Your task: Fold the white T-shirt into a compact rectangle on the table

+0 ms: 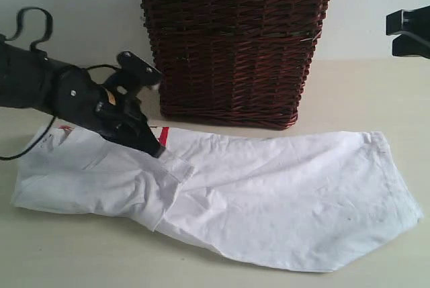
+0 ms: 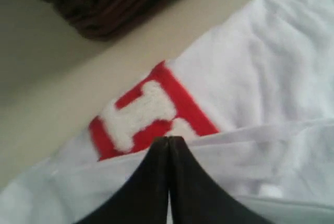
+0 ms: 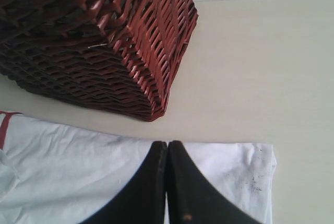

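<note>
**White T-shirt Lay Half Folded as Both Grippers Were Clenched**

The white T-shirt (image 1: pixel 269 201) lay stretched in a long, rumpled band across the near part of the table (image 1: pixel 363 86), in front of a dark wicker basket (image 1: pixel 232 43). By the look of it, the job stood about midway. The shirt appeared to have been narrowed lengthwise, with a flap doubled over at its left end, but its outline ran slanted and uneven. The crosswise folds that would make a compact rectangle seemed not yet done.

The left gripper (image 1: pixel 156 148) moved swiftly just above the far edge of the shirt near that flap, just beside a red-edged fuzzy letter (image 2: pixel 146 114). Its jaws were pressed tight together, with no cloth visible between them. The right gripper (image 3: pixel 167 145) hung raised over the far right of the scene, above the shirt's right end. Its jaws were likewise clamped shut on nothing.

The table was a pale cream, matte and flat, and bare apart from shirt and basket (a few dark specks marked the cloth near its right edge). Behind it rose a plain, light blue-grey wall (image 1: pixel 67 6).
</note>
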You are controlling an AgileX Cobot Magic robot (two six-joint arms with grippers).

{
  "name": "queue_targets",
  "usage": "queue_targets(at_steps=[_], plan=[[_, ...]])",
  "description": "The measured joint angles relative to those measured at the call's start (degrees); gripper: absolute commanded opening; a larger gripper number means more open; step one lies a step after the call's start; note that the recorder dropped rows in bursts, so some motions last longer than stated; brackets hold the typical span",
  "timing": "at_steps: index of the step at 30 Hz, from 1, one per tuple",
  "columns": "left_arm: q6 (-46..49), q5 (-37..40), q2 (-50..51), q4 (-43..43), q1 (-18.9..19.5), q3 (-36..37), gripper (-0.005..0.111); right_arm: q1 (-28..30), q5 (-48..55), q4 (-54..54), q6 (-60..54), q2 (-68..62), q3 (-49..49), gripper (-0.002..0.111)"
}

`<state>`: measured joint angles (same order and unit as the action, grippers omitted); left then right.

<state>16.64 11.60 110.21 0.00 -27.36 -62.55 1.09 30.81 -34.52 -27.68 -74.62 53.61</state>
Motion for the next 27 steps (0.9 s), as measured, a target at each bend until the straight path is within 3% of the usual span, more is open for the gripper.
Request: queue_targets(at_steps=[3,5,6,8,9,13,16,19,24,27], plan=[[-5.0,6.1,-3.7,-0.4,4.8,-0.6,0.015,0.0,0.5,0.0,0.0,0.0,0.0,0.000],[-6.7,12.2,-6.8,-1.5,9.5,-1.8,0.031,0.0,0.7,0.0,0.0,0.0,0.0,0.000],[-7.2,15.3,-8.0,-2.7,12.2,-2.2,0.050,0.0,0.8,0.0,0.0,0.0,0.0,0.000],[-6.8,20.3,-11.0,-6.6,18.3,-2.7,0.068,0.0,0.9,0.0,0.0,0.0,0.0,0.000],[-6.1,22.4,-12.2,-8.1,20.8,-2.8,0.071,0.0,0.9,0.0,0.0,0.0,0.0,0.000],[1.9,32.2,-14.0,-23.4,32.3,-2.3,0.067,0.0,0.9,-0.2,0.0,0.0,0.0,0.000],[9.2,36.5,-12.3,-35.7,36.8,-0.3,0.068,0.0,0.9,-0.7,0.0,0.0,0.0,0.000],[13.1,36.9,-8.8,-39.1,38.5,1.1,0.068,0.0,1.1,-0.8,-0.1,0.0,0.0,0.000],[14.7,27.8,-3.9,-38.8,40.5,1.0,0.068,0.0,1.4,-1.0,-0.2,0.0,0.0,0.000],[17.6,27.3,-0.3,-41.0,41.6,-1.6,0.068,0.0,1.8,-1.1,-0.2,0.0,0.0,0.000]])
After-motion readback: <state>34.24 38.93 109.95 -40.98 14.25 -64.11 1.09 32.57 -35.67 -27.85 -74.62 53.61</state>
